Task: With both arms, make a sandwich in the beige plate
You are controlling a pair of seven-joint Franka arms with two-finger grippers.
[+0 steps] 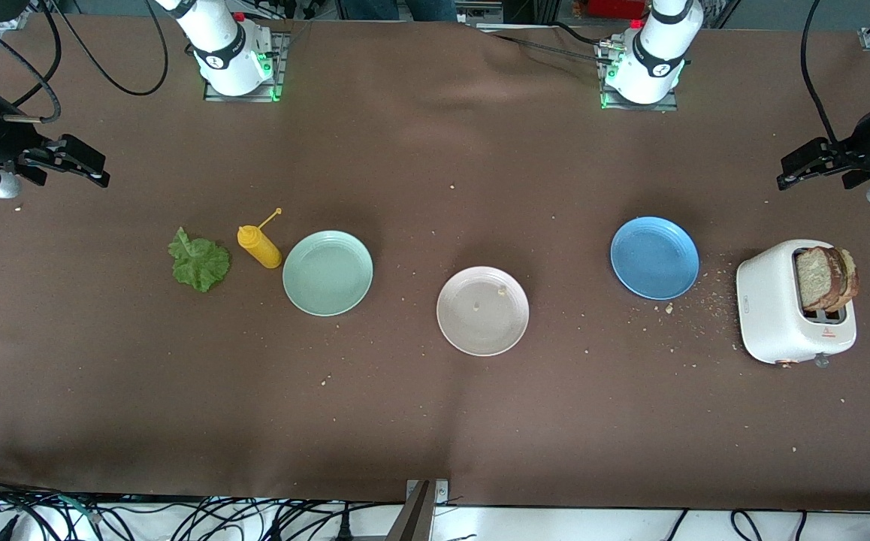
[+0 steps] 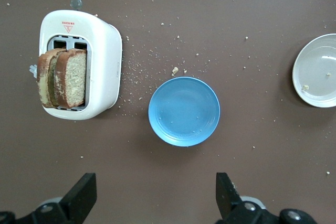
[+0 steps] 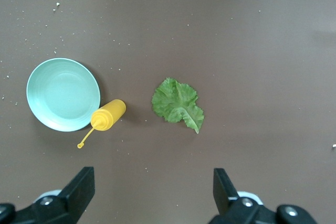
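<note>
So we have nothing built: beige plate (image 1: 482, 310) bare, bread (image 1: 826, 278) in the toaster (image 1: 792, 312), lettuce (image 1: 199, 261) near the right arm's end; left gripper (image 1: 807, 169) and right gripper (image 1: 74, 161) spread, empty.

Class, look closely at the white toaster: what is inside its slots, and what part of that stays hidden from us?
Two brown bread slices stand in the toaster, their upper halves sticking out. Their lower parts are hidden by the toaster's body.

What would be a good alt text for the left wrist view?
Two bread slices stand in a white toaster beside an empty blue plate on a brown table. The left gripper hangs above, its fingers open.
</note>
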